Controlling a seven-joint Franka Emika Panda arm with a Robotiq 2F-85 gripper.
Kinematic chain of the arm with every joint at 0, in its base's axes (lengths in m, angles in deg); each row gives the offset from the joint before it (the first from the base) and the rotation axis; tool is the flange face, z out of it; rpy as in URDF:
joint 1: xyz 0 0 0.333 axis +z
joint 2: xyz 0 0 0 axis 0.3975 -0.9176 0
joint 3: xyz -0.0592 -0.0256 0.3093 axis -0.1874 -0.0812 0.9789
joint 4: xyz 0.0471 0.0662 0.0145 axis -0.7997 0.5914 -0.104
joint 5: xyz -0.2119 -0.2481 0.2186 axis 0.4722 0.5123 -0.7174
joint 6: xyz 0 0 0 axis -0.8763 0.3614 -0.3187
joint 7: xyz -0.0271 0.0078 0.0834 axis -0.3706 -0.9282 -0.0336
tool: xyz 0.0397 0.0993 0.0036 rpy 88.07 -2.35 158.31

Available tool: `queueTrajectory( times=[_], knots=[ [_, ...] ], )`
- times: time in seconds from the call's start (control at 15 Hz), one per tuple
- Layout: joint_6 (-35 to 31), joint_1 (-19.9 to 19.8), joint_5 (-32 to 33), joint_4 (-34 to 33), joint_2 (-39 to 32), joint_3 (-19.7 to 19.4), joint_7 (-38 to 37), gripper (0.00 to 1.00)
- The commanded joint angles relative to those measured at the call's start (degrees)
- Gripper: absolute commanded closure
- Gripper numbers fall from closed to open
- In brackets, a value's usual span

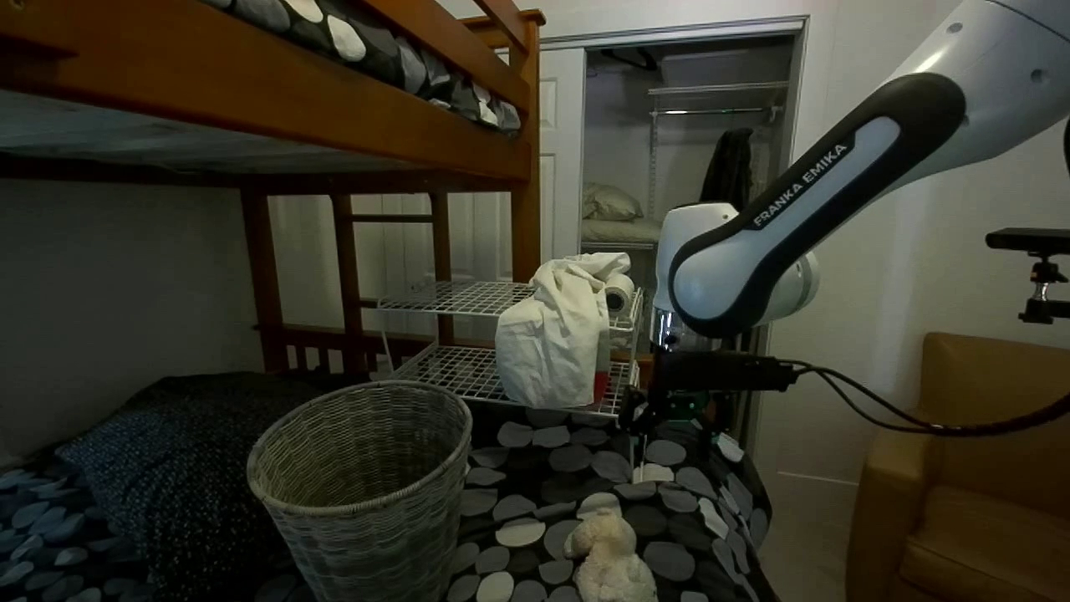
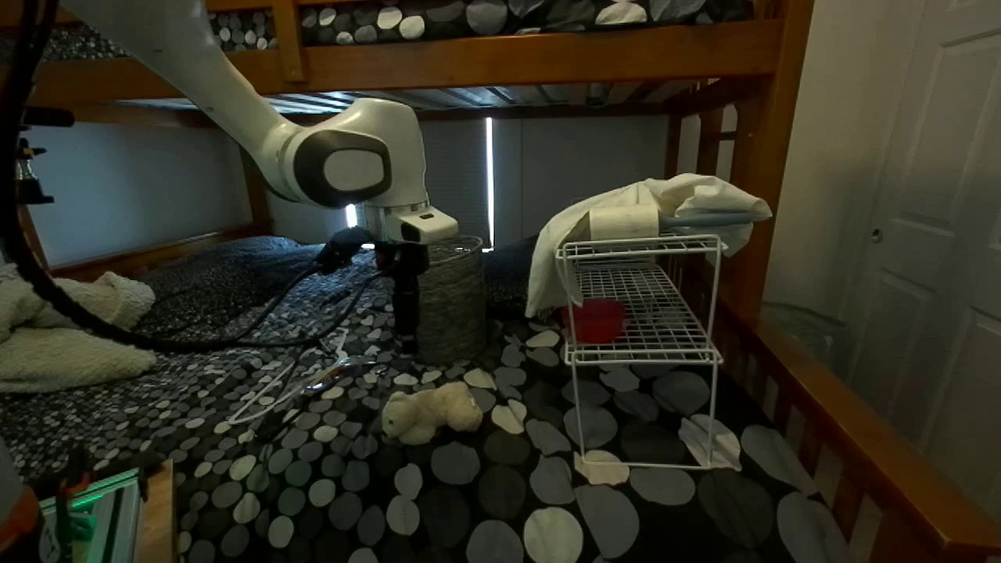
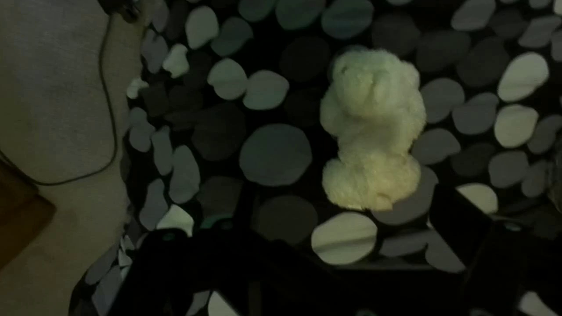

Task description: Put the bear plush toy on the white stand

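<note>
Black two-fingered gripper (image 3: 344, 199) gapes wide, low in the wrist view! Cream fluffy plush bear (image 3: 373, 127) lies up-frame, long axis top-to-bottom.

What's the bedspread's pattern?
The bedspread has grey and off-white spots on black, clearest in an exterior view.

In an exterior view the bottom edge cuts off your bear (image 1: 614, 564) and basket (image 1: 368, 527); the cloth (image 1: 552, 339) hides part of the stand (image 1: 460, 297) from you, and all but a red sliver of the bowl (image 1: 600, 387). In the wrist view you get the fingers (image 3: 459, 224) only as dark, blurred shapes.
</note>
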Motion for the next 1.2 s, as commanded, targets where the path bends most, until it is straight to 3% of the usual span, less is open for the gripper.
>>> queueTrajectory(
  times=[0.0,0.27,0.47,0.93,1.0,1.07,1.13],
  knots=[
    [-16.11,0.44,-5.12,2.91,-2.52,-1.64,3.35,0.0],
    [-33.12,4.15,-22.52,3.93,-12.96,-1.23,13.18,0.0],
    [-29.0,2.25,-33.88,1.38,-19.58,3.51,20.21,0.0],
    [-31.07,3.97,-26.56,0.98,-29.91,0.14,15.33,0.0],
    [-31.62,4.21,-25.65,0.61,-30.69,-0.15,14.88,0.25],
    [-32.01,4.59,-24.39,0.32,-31.08,-0.54,14.57,0.26],
    [-32.29,5.44,-23.0,0.05,-31.27,-1.35,14.05,0.34]
  ],
)
